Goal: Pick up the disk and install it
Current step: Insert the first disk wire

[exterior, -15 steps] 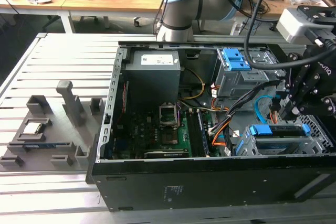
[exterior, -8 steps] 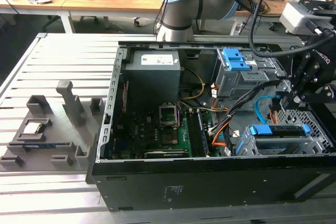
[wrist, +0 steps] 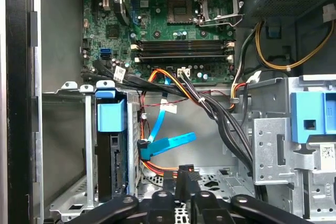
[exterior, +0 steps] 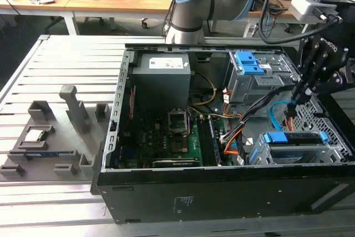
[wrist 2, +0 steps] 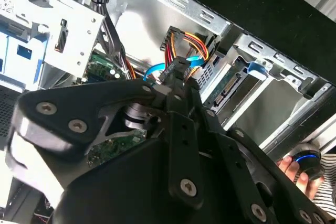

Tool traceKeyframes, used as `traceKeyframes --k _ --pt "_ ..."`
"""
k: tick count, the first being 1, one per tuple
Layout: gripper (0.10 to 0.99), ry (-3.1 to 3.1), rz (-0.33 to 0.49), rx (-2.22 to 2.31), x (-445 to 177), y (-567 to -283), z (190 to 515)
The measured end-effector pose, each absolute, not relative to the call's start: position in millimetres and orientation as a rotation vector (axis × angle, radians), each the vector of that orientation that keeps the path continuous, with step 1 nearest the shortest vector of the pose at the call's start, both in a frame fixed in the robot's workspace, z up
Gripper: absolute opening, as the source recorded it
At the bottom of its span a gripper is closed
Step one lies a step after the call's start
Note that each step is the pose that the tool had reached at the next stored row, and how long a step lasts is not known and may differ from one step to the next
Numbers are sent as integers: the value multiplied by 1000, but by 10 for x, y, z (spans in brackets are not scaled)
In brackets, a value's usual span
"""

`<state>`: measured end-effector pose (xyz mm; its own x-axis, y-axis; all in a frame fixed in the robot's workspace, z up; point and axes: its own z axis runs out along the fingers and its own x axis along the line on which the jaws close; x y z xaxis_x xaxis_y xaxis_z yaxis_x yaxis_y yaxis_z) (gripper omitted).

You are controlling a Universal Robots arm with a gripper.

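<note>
The disk [exterior: 294,137] sits edge-up in the lower grey drive cage [exterior: 333,152] of the open computer case, its blue carrier frame [wrist: 110,121] on top. In the first wrist view the disk [wrist: 111,153] is a dark slab in the cage slot. The second wrist view shows its connector edge [wrist 2: 226,85]. My gripper [exterior: 293,101] hangs just above and beside that cage. Its fingers [wrist 2: 181,108] meet beside a small black cable connector [wrist 2: 177,69], near a blue flat cable [wrist: 170,144]. The gripper [wrist: 181,182] looks shut and empty.
Black and orange cable bundles [wrist: 210,108] cross the bay between the two cages. An upper cage with blue latches [exterior: 249,65], the power supply [exterior: 163,76] and the motherboard [exterior: 177,137] fill the case. Grey fixtures [exterior: 50,131] stand on the slatted table. A person's hand [wrist 2: 299,167] holds a device.
</note>
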<state>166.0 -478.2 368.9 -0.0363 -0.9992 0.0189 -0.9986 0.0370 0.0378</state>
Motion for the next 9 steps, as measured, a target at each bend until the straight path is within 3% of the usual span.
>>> traceKeyframes --k 1,3,9 --pt "235 -2233 -22 2153 1660 -4782 3689" --pt "361 -2232 -20 2152 1661 -4779 3688" --pt "361 -2216 11 2135 1705 -4594 3617"
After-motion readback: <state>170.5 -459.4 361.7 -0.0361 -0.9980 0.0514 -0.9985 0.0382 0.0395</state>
